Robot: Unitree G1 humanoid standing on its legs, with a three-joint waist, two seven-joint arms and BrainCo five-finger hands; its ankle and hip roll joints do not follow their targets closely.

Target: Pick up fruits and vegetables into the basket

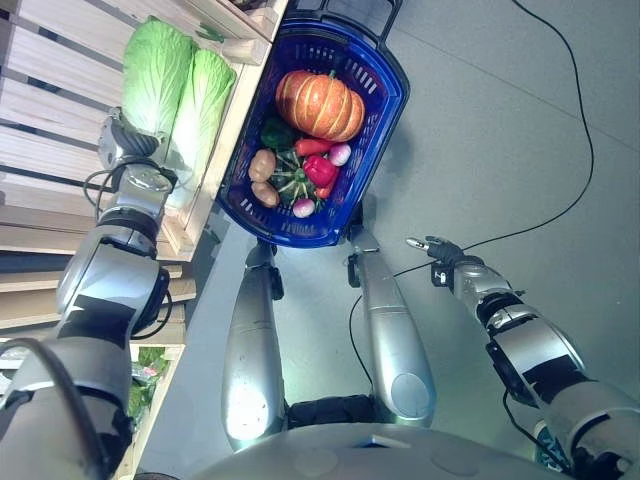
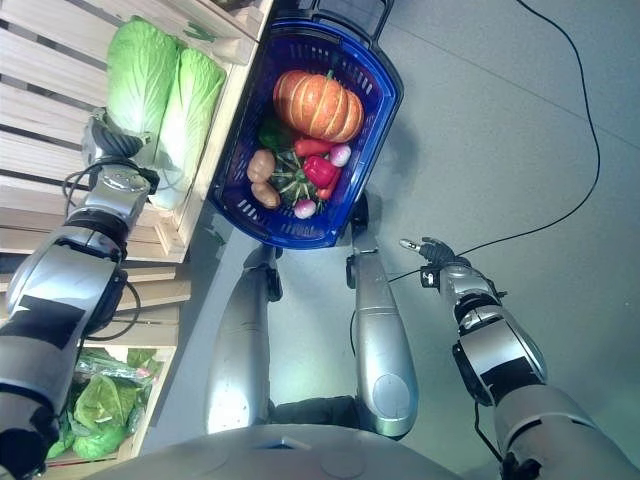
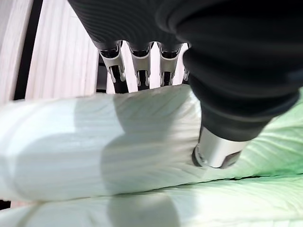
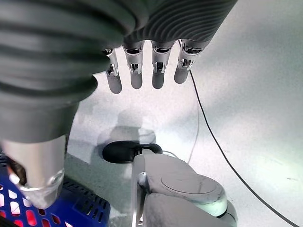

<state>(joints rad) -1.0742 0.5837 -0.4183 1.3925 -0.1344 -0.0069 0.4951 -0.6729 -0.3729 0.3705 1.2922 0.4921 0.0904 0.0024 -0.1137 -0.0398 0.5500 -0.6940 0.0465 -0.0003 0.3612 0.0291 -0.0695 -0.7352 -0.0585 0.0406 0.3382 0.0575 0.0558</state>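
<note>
Grey floor (image 1: 480, 120), wooden shelving (image 1: 60, 90)

**Head count of the produce**

Two napa cabbages (image 1: 175, 85) on the wooden shelf (image 1: 60, 90) at ten o'clock. In the blue basket (image 1: 385, 110) at twelve: one pumpkin (image 1: 320, 103), two potatoes (image 1: 263, 175), one red pepper (image 1: 320, 170), two small pink radishes (image 1: 340, 154).

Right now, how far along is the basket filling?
Done: the blue basket already holds a pumpkin, red pepper and potatoes. In hand: the left hand is curled on one cabbage on the wooden shelf. Left: both cabbages. The right hand hangs open.
</note>
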